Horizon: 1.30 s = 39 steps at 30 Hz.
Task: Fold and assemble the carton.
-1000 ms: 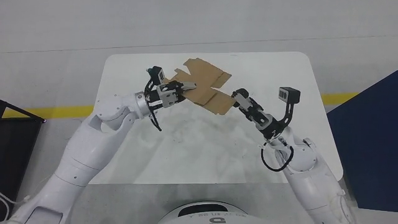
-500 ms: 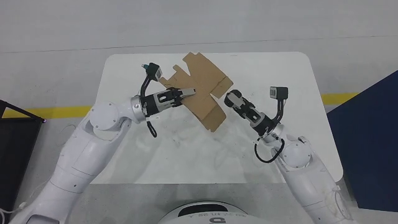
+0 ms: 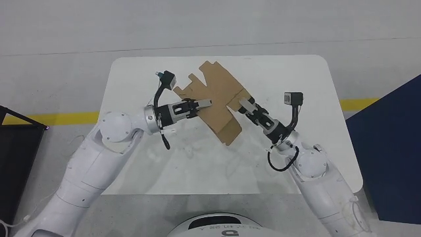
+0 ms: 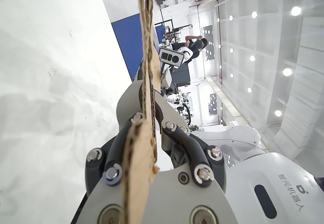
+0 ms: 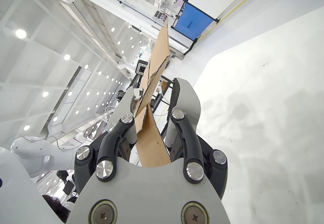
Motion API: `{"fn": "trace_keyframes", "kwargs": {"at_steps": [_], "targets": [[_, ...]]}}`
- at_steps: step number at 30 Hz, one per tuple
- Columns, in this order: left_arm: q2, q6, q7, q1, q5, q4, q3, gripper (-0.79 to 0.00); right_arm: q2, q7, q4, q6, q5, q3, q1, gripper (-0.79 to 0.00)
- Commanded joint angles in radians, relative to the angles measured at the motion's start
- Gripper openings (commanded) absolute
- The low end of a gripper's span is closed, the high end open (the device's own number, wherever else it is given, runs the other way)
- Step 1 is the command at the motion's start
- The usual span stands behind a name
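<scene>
A flat brown cardboard carton [image 3: 214, 95] hangs above the middle of the white table [image 3: 296, 79], its panels and flaps unfolded. My left gripper [image 3: 200, 103] is shut on the carton's left side. In the left wrist view the carton [image 4: 146, 20] runs edge-on between the fingers of the left gripper [image 4: 148, 88]. My right gripper [image 3: 245, 103] is at the carton's right edge. In the right wrist view a flap of the carton [image 5: 160, 47] stands between the spread fingers of the right gripper [image 5: 154, 87], resting against one finger [image 5: 127, 101] and apart from the other.
The table [image 4: 50, 32] under the carton is bare, with rounded corners. A blue panel [image 3: 395, 151] stands off its right side, and a black frame [image 3: 13, 145] stands on the floor to the left.
The carton has swung and sunk a little toward the robot. The right gripper, apart from the carton half a second ago, now has its right edge between its open fingers. The left gripper kept its hold.
</scene>
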Motion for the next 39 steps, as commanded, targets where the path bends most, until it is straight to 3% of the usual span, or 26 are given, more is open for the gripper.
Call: {"fn": "trace_keyframes", "kwargs": {"at_steps": [1,6,10,13,14,16,22,26,39], "targets": [[0.000,0.000,0.000,0.002,0.012,0.000,-0.001,-0.785,0.000,0.002,0.004,0.007,-0.002,-0.005,0.003,-0.502],[-0.002,-0.010,0.002,0.010,0.022,-0.006,-0.004,-0.785,-0.001,0.011,0.009,0.015,0.006,-0.019,0.011,-0.631],[-0.003,-0.025,0.002,0.017,0.026,-0.009,-0.009,-0.785,-0.002,0.024,0.016,0.021,0.021,-0.026,0.018,-0.785],[-0.004,-0.024,0.001,0.020,0.031,-0.009,-0.011,-0.785,-0.002,0.026,0.017,0.016,0.027,-0.029,0.022,-0.785],[-0.005,-0.016,0.005,0.021,0.026,-0.005,-0.013,-0.576,-0.002,0.022,0.013,0.005,0.034,-0.027,0.022,-0.785],[-0.006,0.018,0.020,0.027,-0.036,0.010,-0.027,0.000,-0.002,0.017,0.005,-0.024,0.057,-0.020,0.017,-0.785],[-0.013,0.184,-0.011,0.060,-0.438,0.106,-0.104,0.000,0.004,0.015,-0.017,-0.117,0.068,0.016,-0.002,-0.785],[-0.019,0.327,-0.049,0.080,-0.649,0.110,-0.115,0.000,0.005,0.011,-0.019,-0.146,0.025,0.026,-0.005,-0.785],[-0.041,0.422,0.057,0.030,-0.594,0.051,-0.028,0.000,-0.002,-0.054,-0.022,-0.137,-0.197,-0.021,0.005,-0.785]]}}
